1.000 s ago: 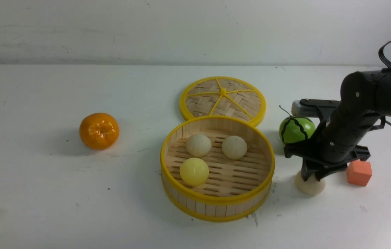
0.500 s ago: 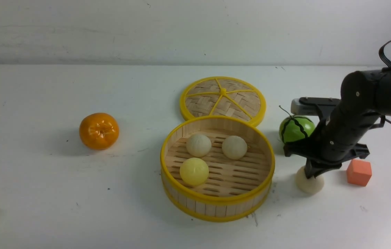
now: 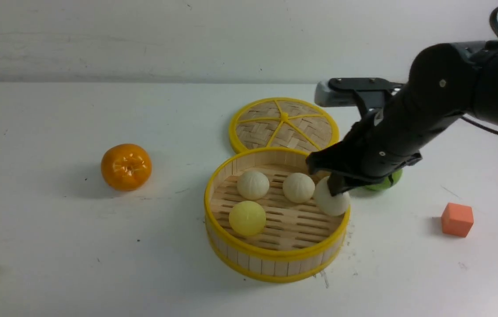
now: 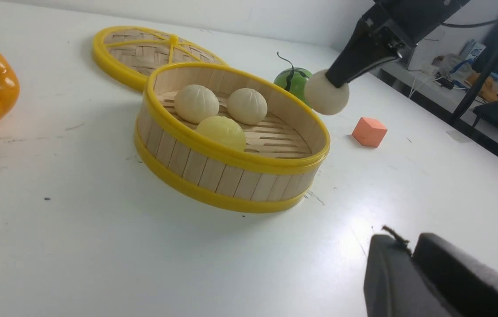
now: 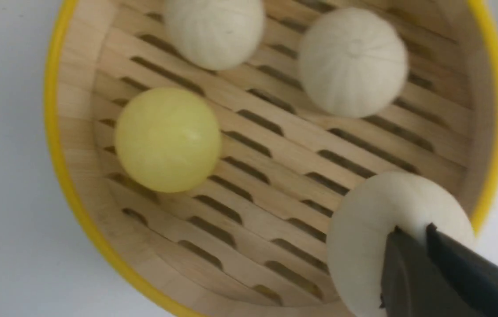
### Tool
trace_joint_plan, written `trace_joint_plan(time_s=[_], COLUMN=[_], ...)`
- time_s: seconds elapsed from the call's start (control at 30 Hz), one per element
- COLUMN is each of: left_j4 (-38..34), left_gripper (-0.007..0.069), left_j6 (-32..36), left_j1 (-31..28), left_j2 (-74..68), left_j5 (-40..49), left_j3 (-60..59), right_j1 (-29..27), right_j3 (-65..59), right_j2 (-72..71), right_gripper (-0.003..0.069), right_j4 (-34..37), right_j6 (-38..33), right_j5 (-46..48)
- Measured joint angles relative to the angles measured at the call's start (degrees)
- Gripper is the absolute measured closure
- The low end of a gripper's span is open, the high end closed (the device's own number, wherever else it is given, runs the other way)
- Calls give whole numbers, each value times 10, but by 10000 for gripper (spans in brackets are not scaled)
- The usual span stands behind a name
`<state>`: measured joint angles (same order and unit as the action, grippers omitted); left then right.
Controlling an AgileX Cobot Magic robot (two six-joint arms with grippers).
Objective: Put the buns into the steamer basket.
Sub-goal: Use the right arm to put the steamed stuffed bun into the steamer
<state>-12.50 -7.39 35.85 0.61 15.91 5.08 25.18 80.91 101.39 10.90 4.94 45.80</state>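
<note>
Right tool (image 3: 336, 190) pinching cream-white pleated bun (image 3: 331, 203): ease toward 9 o'clock over round bamboo steamer basket (image 3: 275, 263), clear of 3 buns, lower, release.

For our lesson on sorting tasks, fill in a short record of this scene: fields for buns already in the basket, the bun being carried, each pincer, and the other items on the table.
buns in basket: two cream buns and one yellow bun on the steamer basket floor
carried bun: fourth cream bun, above the basket's right rim
right pincer: shut on that bun
left pincer: high over bare table, holding nothing
other items: lid, tangerine, watermelon ball, orange cube
</note>
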Motion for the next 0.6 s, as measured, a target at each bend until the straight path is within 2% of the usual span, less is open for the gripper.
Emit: trace_joint_plan(time_s=[0.27, 0.37, 0.43, 0.47, 0.53, 0.57, 0.6], left_j4=[0, 0, 0, 0, 0, 0, 0], left_gripper=[546, 543, 543, 543, 540, 539, 538], left_j6=[0, 0, 0, 0, 0, 0, 0], left_j1=[0, 0, 0, 0, 0, 0, 0], left_j2=[0, 0, 0, 0, 0, 0, 0], left_j5=[0, 0, 0, 0, 0, 0, 0], left_j3=[0, 0, 0, 0, 0, 0, 0], right_j1=[25, 27, 27, 27, 27, 27, 27], right_j3=[14, 14, 14, 14, 16, 16, 16], right_j2=[72, 84, 82, 82, 69, 67, 55], right_gripper=[620, 535, 431, 431, 278, 268, 223], right_j4=[8, 10, 11, 11, 15, 15, 16], right_j6=[0, 0, 0, 0, 4, 5, 8], right_j5=[-48, -55, -60, -60, -44, -41, -24])
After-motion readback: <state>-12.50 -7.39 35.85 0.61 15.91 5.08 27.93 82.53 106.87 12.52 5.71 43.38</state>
